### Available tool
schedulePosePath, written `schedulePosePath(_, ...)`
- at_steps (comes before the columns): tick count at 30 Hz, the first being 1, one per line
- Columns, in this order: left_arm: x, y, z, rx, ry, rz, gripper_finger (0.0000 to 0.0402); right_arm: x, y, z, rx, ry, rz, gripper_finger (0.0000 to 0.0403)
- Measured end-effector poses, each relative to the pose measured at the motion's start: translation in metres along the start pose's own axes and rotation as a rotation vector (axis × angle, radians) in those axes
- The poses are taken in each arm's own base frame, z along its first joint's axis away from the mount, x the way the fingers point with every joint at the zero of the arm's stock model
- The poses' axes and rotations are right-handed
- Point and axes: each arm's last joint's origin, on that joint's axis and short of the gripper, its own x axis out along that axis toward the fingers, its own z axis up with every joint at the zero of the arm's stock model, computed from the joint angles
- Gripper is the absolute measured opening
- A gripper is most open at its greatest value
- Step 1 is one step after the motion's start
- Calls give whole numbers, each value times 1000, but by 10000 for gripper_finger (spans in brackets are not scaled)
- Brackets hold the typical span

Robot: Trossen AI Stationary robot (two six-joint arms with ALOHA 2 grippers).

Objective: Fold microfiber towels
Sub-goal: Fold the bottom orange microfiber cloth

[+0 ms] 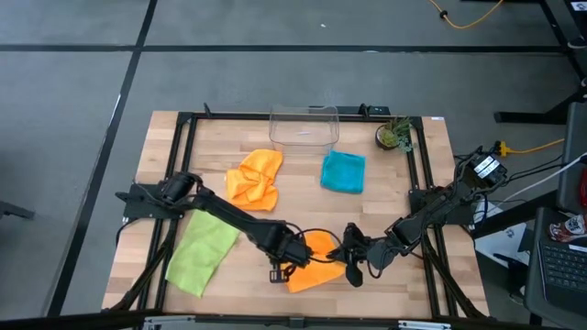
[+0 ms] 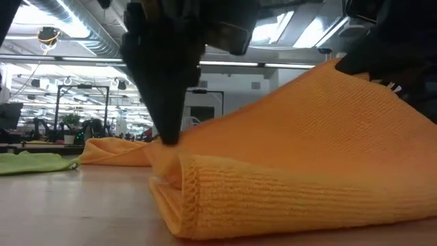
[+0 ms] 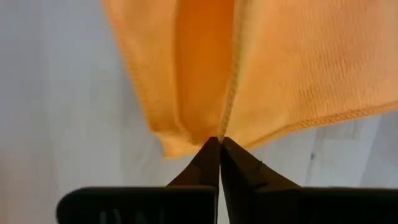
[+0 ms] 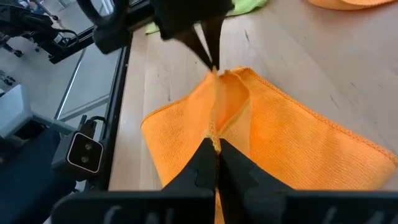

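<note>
Left wrist view shows my left hand (image 3: 220, 144) clenched on the orange towel (image 3: 280, 62) at one hem; my right hand (image 4: 216, 148) is clenched on the same hem. I judge a fold in progress; next, carry one edge across evenly. Towel lies at the worktop (image 1: 229, 284) front edge, long axis running between both hands, left to right.
</note>
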Motion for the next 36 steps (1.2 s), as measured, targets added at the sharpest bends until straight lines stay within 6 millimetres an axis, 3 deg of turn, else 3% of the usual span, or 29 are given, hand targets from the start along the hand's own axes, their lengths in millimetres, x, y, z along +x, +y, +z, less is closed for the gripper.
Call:
schedulePosePath(6, -13, 1, -5, -9, -11, 49, 0, 0, -1, 1, 10, -20, -24, 3)
schedulePosePath(18, -13, 5, -4, -27, -41, 124, 0, 0, -6, 2, 42, -114, -148, 3)
schedulePosePath(36, -13, 7, -3, -54, -59, 150, 0, 10, -40, 10, 182, -46, -317, 3)
